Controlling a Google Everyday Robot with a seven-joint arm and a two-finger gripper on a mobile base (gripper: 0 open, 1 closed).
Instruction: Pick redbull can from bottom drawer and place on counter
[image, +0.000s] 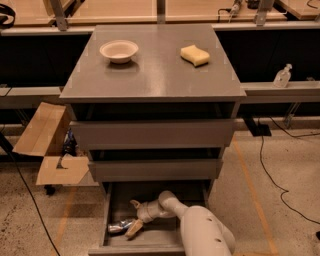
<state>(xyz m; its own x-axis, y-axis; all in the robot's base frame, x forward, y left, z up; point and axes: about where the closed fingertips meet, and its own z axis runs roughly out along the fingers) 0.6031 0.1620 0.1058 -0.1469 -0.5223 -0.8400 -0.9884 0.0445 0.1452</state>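
The bottom drawer (107, 215) is pulled open at the foot of the grey cabinet. The redbull can (119, 227) lies on its side on the drawer floor at the left, shiny silver and blue. My gripper (134, 218) reaches down into the drawer from the right on a white arm. Its tan fingertips (134, 229) sit right at the can's right end, one finger below it and one above. The counter (155, 62) is the broad grey top of the cabinet, far above the gripper.
A white bowl (119, 50) and a yellow sponge (194, 55) sit on the counter. Two wider grey drawers (152, 134) stick out above the open one. An open cardboard box (47, 145) lies on the floor at the left. Cables run across the floor at the right.
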